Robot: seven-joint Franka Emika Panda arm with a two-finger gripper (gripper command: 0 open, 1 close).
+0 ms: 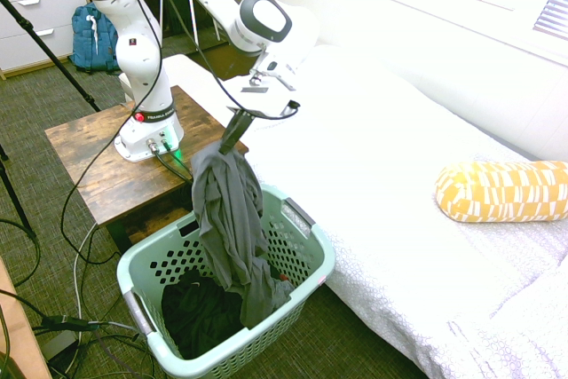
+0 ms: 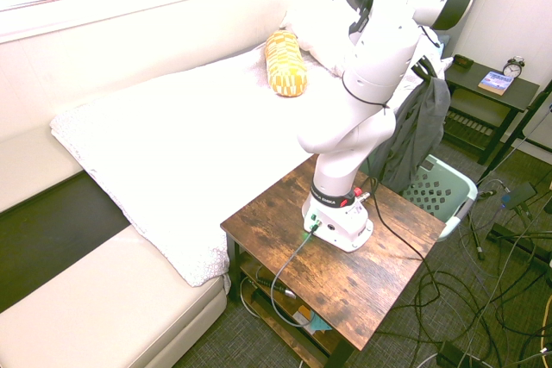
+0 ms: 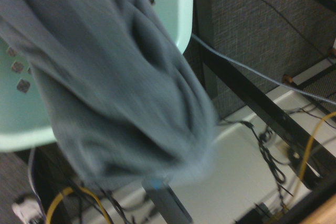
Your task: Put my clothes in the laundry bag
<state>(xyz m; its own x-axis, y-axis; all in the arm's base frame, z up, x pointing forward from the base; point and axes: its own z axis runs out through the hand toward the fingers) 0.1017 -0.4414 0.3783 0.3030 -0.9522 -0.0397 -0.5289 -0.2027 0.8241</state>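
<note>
The clothes (image 1: pixel 229 219), a long slate-grey garment, hang straight down from my gripper (image 1: pixel 232 137), which is shut on their bunched top end. Their lower end rests inside the laundry bag (image 1: pixel 321 255), a mint-green perforated basket on the floor between the wooden table and the bed. From the other side the clothes (image 2: pixel 414 131) dangle beside the arm over the laundry bag (image 2: pixel 450 185), with the gripper (image 2: pixel 426 71) above. The wrist view shows blurred grey clothes (image 3: pixel 105 77) against the green laundry bag wall (image 3: pixel 178 3).
A black garment (image 1: pixel 200 312) lies in the basket's bottom. The wooden table (image 1: pixel 98 157) carries the arm's base. A white bed (image 1: pixel 382 175) runs along the basket's far side, with a yellow patterned pillow (image 1: pixel 501 191) on it. Cables trail over the carpet.
</note>
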